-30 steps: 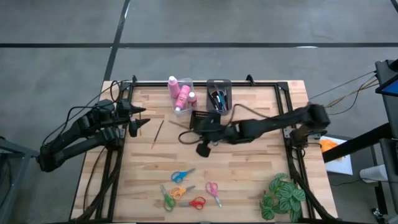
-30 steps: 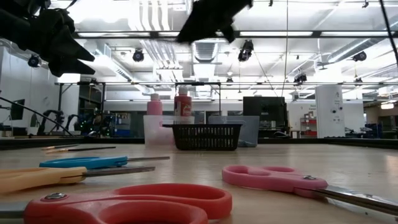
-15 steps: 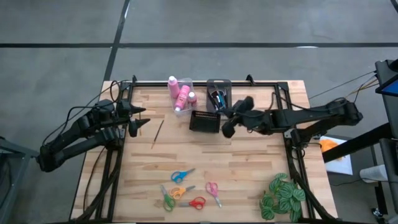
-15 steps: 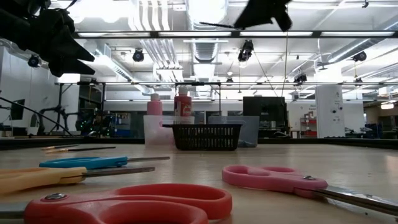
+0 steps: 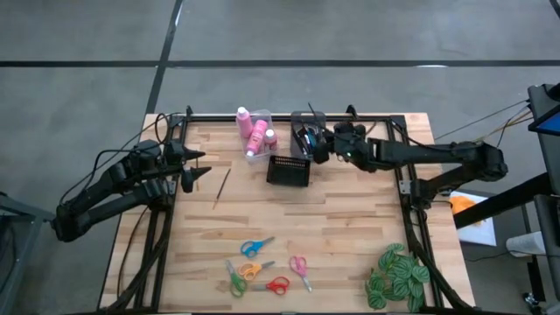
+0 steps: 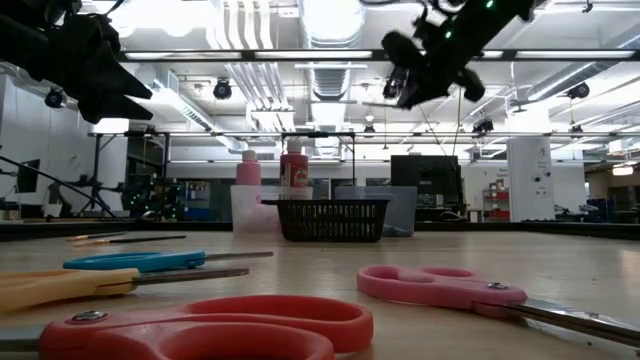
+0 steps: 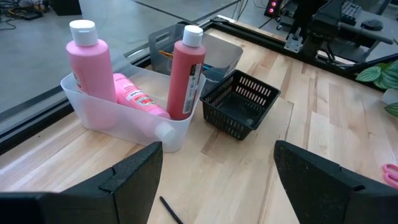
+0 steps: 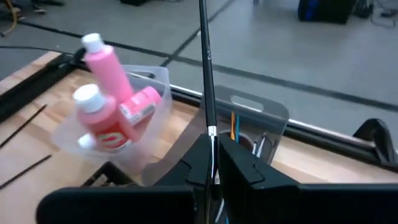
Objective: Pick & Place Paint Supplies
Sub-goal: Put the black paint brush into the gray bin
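My two dark fingers [image 7: 130, 180] stand wide apart with nothing between them, over the wooden table [image 7: 323, 124]. Ahead sits a clear bin [image 7: 118, 118] holding three pink bottles [image 7: 90, 65] with white caps: two upright, one lying between them. Just beside it is an empty black mesh basket [image 7: 239, 102], and behind both a grey bin [image 7: 214, 53]. A thin black paintbrush [image 7: 171, 211] lies near my fingers. Green leaves [image 7: 382, 71] show at the far edge

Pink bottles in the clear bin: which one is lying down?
The middle pink bottle, lying tilted between the two upright bottles, its cap low against the clear bin wall.
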